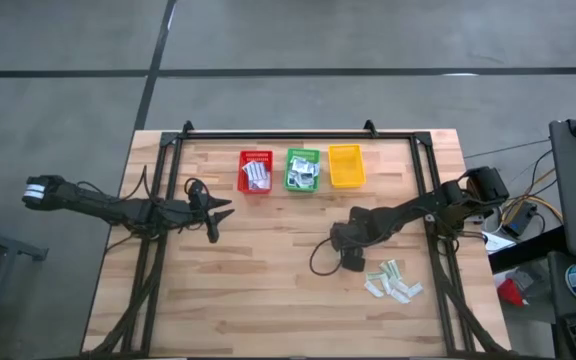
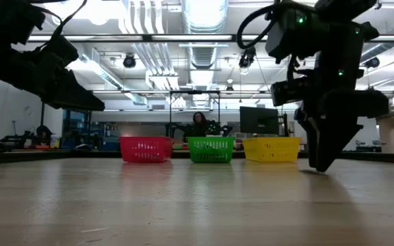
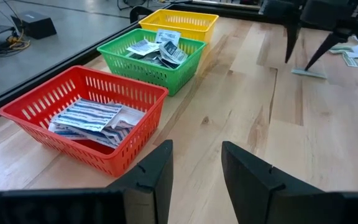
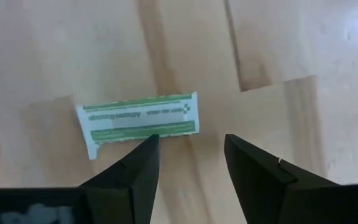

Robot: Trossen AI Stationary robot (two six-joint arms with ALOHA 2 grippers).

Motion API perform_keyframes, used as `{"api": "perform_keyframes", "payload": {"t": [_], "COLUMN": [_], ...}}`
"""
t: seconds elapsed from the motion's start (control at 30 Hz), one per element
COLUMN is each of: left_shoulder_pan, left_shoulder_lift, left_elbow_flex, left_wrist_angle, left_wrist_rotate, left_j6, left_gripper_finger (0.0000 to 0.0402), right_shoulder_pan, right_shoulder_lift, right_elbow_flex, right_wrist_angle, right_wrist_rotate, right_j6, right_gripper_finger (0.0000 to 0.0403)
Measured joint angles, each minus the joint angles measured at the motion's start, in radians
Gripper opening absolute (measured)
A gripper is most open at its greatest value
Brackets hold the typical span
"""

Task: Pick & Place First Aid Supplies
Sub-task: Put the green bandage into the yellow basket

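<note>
The right gripper (image 4: 188,158) stood with jaws parted, holding nothing, directly above a green-striped strip (image 4: 138,121) lying flat on the table (image 4: 278,50); it should centre before pinching.

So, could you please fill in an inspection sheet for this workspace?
Surface: wooden table, framed by black rails.
Job's things: loose packets near right edge; one green strip below right gripper; packets in red basket and green basket; yellow basket looks empty.
Clutter: nothing seen.
Grippers: left gripper open, idle; right gripper open, low over table.
Cables: loop by right arm.
Surroundings: workshop, person behind.
</note>
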Motion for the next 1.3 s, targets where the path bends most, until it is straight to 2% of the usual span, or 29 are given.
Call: {"api": "perform_keyframes", "payload": {"t": [0.5, 0.8, 1.17, 1.3], "left_shoulder_pan": [0.0, 0.0, 0.0, 0.0], "left_shoulder_lift": [0.0, 0.0, 0.0, 0.0], "left_elbow_flex": [0.0, 0.0, 0.0, 0.0], "left_wrist_angle": [0.0, -0.001, 0.0, 0.0], "left_wrist_rotate": [0.0, 0.0, 0.0, 0.0], "left_j6": [0.0, 0.004, 0.003, 0.0], "left_gripper_finger": [0.0133, 0.0133, 0.0133, 0.0133], "right_shoulder_pan": [-0.006, -0.006, -0.006, -0.006], "right_shoulder_lift": [-0.023, -0.077, 0.035, 0.059], "right_elbow_flex": [-0.009, 0.001, 0.0, 0.003], "right_wrist_angle": [-0.027, -0.028, 0.067, 0.051], "right_wrist_rotate": [-0.089, -0.093, -0.075, -0.073], "right_j6": [0.022, 0.022, 0.033, 0.049], "right_gripper_finger": [0.018, 0.018, 0.0179, 0.0171]}}
